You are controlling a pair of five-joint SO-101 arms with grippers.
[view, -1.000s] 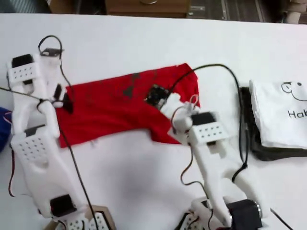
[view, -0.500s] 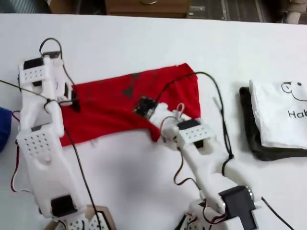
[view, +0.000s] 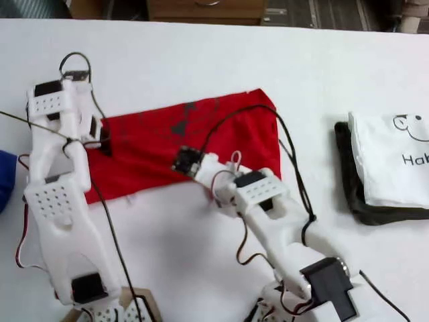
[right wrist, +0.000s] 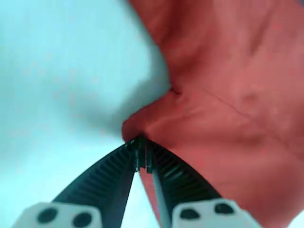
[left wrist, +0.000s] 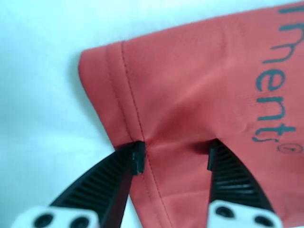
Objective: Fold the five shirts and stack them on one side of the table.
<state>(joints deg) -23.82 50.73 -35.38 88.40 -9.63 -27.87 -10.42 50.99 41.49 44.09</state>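
Two grippers are on one garment. The left gripper (left wrist: 175, 159) is spread wide, its two dark ribbed fingertips (left wrist: 137, 157) pressed down on the red shirt (left wrist: 190, 95) and gripping nothing between them. One tip sits right on the stitched seam (left wrist: 130, 95) close to a corner of the cloth; the other rests further in, beside the grey lettering. In the high view this gripper (view: 102, 139) stands at the shirt's end on the left arm's side, with the arm's white body running back toward the near edge of the table (view: 201, 60).

The right gripper (right wrist: 142, 154) is closed tight, its tips meeting on a small raised fold at the shirt's (right wrist: 228, 95) edge, so the fabric puckers and creases away from the pinch. White table (right wrist: 57, 71) shows just beside it. From above, the right arm (view: 268, 201) reaches in over the near edge of the shirt, roughly at the middle of its length.

The red shirt (view: 147, 157) lies as a long band across the middle of the table, slanting, with dark print near its far edge. Well apart from it, on the right arm's side, a folded white shirt (view: 392, 161) lies on top of a folded black shirt (view: 352, 198). A blue cloth (view: 5, 178) shows at the table's edge on the left arm's side.
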